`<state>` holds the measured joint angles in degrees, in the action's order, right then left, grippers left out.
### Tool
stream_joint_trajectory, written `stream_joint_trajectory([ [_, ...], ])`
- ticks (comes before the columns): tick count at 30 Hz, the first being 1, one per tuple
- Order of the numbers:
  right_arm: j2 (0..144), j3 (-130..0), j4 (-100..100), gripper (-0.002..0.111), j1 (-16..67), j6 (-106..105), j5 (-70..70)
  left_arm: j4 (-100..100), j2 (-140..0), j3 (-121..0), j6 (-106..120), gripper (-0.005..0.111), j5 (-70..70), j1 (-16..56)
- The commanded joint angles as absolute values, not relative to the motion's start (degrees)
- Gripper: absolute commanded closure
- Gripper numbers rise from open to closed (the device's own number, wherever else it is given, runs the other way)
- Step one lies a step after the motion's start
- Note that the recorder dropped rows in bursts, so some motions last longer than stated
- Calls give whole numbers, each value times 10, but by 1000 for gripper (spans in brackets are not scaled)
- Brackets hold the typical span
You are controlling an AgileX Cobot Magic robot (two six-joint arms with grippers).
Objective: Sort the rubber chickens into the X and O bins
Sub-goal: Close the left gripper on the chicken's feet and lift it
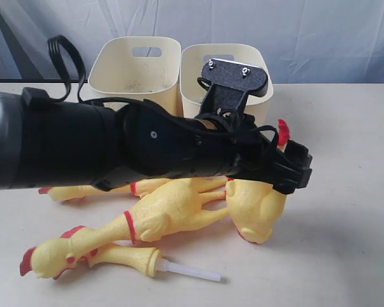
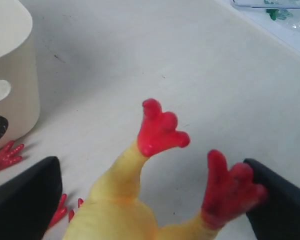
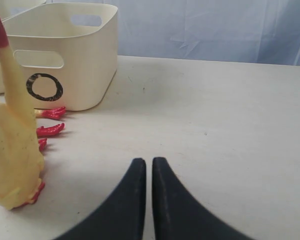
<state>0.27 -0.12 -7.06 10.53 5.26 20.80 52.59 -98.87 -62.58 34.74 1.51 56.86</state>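
Note:
Several yellow rubber chickens lie on the table under my left arm. A whole one (image 1: 166,211) is in the middle and another (image 1: 89,190) is half hidden behind it. A head-and-neck piece (image 1: 131,258) with a white tube lies at the front. A headless body (image 1: 256,204) is at the right. My left gripper (image 1: 288,176) (image 2: 152,200) is open over that body (image 2: 115,215). Its red feet (image 2: 160,130) stick up between the jaws, and one foot (image 2: 230,187) touches a finger. My right gripper (image 3: 149,162) is shut and empty well above the table. The O bin (image 3: 85,55) (image 1: 192,77) stands beside the X bin (image 1: 134,67).
A pale blue curtain (image 1: 294,25) hangs behind the bins. More red feet (image 3: 51,130) lie in front of the O bin. Bare table (image 1: 345,192) spreads to the right of the chickens. The left arm (image 1: 83,144) covers the bins' marks in the exterior view.

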Motion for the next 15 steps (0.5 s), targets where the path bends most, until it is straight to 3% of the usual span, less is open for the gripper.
stream_joint_trajectory([
  [1,0,0,-70,102,106,51,206,531,-1006,-640,345,17,14,572],
  [11,0,0,-70,102,106,51,206,530,-1010,-640,345,26,36,572],
  [15,0,0,-70,102,106,51,206,529,-1010,-640,346,39,36,572],
])
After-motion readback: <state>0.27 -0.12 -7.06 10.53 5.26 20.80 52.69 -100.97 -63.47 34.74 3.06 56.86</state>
